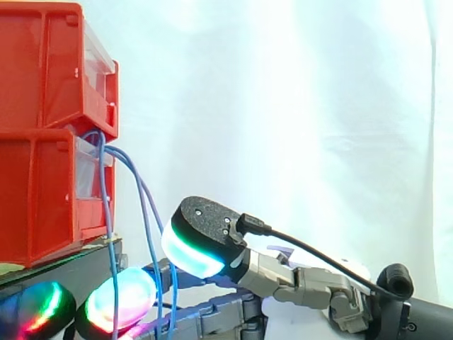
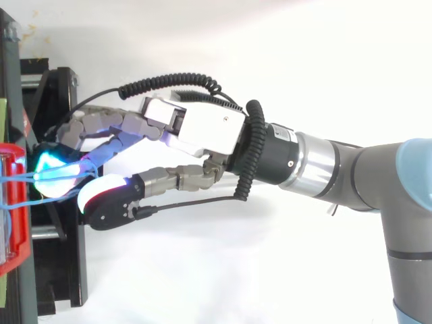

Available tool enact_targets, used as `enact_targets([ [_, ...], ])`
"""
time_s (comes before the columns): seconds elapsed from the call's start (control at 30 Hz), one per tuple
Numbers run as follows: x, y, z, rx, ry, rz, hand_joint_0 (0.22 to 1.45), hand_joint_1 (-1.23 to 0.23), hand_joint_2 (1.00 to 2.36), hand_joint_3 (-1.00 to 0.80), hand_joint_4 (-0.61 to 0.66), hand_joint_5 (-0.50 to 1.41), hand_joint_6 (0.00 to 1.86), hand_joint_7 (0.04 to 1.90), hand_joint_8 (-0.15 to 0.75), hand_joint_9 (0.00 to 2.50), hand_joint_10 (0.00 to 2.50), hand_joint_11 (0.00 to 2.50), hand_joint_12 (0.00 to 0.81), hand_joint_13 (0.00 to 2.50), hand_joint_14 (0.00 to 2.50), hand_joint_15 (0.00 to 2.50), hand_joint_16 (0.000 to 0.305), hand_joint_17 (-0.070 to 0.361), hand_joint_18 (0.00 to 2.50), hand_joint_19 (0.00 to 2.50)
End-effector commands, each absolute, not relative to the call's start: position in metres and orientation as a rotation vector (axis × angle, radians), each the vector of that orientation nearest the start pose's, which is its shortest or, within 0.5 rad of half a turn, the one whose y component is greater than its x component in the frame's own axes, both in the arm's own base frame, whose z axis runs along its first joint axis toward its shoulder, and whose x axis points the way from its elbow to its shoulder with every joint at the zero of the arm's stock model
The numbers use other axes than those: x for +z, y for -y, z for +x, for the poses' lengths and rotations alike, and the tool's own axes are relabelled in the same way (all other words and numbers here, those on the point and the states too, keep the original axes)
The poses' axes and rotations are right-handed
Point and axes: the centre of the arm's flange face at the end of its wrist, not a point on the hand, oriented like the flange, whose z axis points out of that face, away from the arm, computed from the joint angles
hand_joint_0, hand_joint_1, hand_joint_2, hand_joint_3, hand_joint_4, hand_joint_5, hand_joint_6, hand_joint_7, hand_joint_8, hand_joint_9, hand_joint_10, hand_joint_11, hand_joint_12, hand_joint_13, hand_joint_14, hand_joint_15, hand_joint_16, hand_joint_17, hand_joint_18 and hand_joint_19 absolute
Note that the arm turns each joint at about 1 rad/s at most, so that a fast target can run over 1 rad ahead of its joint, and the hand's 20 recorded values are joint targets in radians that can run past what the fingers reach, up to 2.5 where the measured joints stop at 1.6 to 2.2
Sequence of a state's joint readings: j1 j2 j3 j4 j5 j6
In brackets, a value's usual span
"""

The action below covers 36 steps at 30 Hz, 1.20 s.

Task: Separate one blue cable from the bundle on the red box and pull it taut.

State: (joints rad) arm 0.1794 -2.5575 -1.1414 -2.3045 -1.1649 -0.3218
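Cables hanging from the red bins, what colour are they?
Blue cables, best seen in the side view.

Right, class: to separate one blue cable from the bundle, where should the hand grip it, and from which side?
Probably best: grip the outward-bowing blue cable on its hanging stretch, coming from the side away from the red bin: there it hangs clear of the straight cable.

Red bins [image 1: 42,71] glossy plastic; curtain [image 1: 283,106] matt white cloth
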Motion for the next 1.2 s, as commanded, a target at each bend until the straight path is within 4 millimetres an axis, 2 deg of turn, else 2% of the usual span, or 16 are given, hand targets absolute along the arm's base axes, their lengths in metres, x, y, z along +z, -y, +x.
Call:
enact_targets([
  [0.0,0.119,0.024,0.821,0.96,-0.962,0.993,0.57,-0.52,1.0,-0.5,0.19,-0.15,0.5,0.83,0.226,0.78,0.01,0.15,0.155,0.43,0.0,0.05,0.013,0.029,0.2,0.0],
  [0.17,0.13,0.023,0.821,0.992,-0.947,1.002,0.58,-0.52,1.0,-0.5,0.21,-0.13,0.5,0.96,0.225,0.8,0.01,0.2,0.156,0.45,0.0,0.06,0.013,0.028,0.21,0.0],
  [0.63,0.128,0.026,0.821,1.048,-0.95,1.03,0.61,-0.56,1.0,-0.49,0.15,-0.09,0.5,1.33,0.221,0.91,0.01,0.36,0.164,0.52,0.0,0.1,0.011,0.026,0.26,0.0],
  [0.8,0.137,0.027,0.82,1.063,-0.965,1.024,0.62,-0.58,1.0,-0.45,0.14,-0.11,0.59,1.19,0.222,0.91,0.01,0.39,0.167,0.53,0.01,0.13,0.011,0.026,0.27,0.0],
  [0.87,0.15,0.035,0.816,1.054,-0.995,1.039,0.62,-0.58,1.0,-0.44,0.14,-0.12,0.63,1.13,0.221,0.91,0.02,0.41,0.17,0.54,0.01,0.13,0.012,0.026,0.27,0.0],
  [1.17,0.163,0.052,0.807,1.013,-1.042,1.085,0.61,-0.6,1.01,-0.35,0.14,-0.17,0.83,0.87,0.231,0.88,0.02,0.48,0.187,0.53,0.01,0.16,0.014,0.031,0.26,0.0],
])
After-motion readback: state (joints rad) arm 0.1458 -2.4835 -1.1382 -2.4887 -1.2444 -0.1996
